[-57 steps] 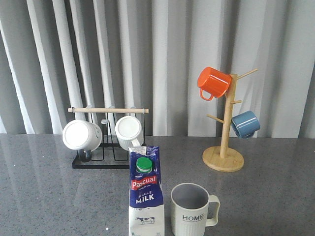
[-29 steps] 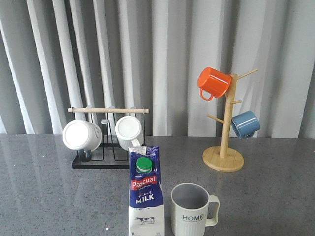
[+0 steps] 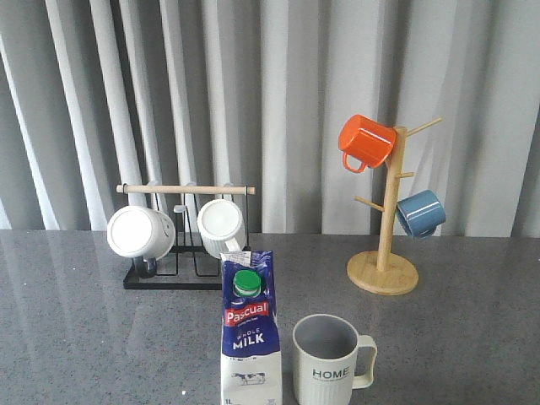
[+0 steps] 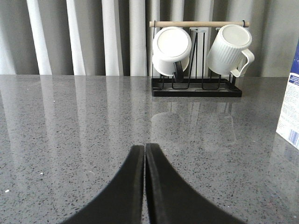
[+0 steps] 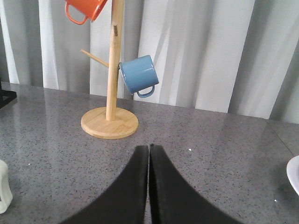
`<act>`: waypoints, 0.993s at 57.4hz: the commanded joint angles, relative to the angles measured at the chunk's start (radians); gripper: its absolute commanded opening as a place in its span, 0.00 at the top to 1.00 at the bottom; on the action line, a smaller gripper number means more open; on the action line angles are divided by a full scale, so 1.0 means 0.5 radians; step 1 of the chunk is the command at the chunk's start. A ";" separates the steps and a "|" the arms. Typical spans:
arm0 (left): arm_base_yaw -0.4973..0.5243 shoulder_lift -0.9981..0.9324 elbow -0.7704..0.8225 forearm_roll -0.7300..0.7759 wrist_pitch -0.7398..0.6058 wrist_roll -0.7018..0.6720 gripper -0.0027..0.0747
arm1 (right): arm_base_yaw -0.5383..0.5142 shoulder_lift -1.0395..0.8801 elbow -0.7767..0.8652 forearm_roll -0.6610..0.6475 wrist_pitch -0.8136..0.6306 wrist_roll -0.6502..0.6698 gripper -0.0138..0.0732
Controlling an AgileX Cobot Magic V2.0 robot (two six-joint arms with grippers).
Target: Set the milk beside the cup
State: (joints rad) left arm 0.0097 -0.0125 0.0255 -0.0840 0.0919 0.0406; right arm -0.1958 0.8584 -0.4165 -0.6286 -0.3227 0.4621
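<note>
Glossy speckled stone-look table (image 3: 84,337) — glazed smooth cup (image 3: 327,364), printed paper milk (image 3: 251,337) carton.

Staged tabletop: grey curtain (image 3: 295,101) backdrop, speckled table (image 3: 84,321).

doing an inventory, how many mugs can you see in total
5: two white mugs hang on the black rack, an orange mug and a blue mug on the wooden tree, the HOME cup beside the milk.
</note>
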 commanded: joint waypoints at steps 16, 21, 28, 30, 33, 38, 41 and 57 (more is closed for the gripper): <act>0.001 -0.022 -0.032 -0.001 -0.143 -0.022 0.97 | -0.014 -0.006 -0.049 0.009 -0.125 -0.020 0.85; 0.001 -0.022 -0.032 -0.001 -0.143 -0.022 0.97 | -0.014 -0.006 -0.049 0.009 -0.127 -0.020 0.85; 0.001 -0.022 -0.032 -0.001 -0.143 -0.022 0.97 | -0.014 -0.006 -0.049 0.009 -0.127 -0.020 0.85; 0.001 -0.022 -0.032 -0.001 -0.143 -0.022 0.97 | -0.014 -0.006 -0.049 0.009 -0.127 -0.020 0.85; 0.001 -0.022 -0.032 -0.001 -0.143 -0.022 0.97 | -0.014 -0.006 -0.049 0.009 -0.127 -0.020 0.85; 0.001 -0.022 -0.032 -0.001 -0.143 -0.022 0.97 | -0.014 -0.006 -0.049 0.009 -0.127 -0.020 0.85; 0.001 -0.022 -0.032 -0.001 -0.143 -0.022 0.97 | -0.014 -0.006 -0.049 0.008 -0.127 -0.020 0.85; 0.001 -0.020 -0.032 -0.001 -0.143 -0.022 0.97 | -0.014 -0.454 -0.047 0.075 0.336 -0.066 0.85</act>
State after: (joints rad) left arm 0.0097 -0.0125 0.0255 -0.0840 0.0919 0.0402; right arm -0.1958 0.7071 -0.4165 -0.6266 -0.1699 0.4372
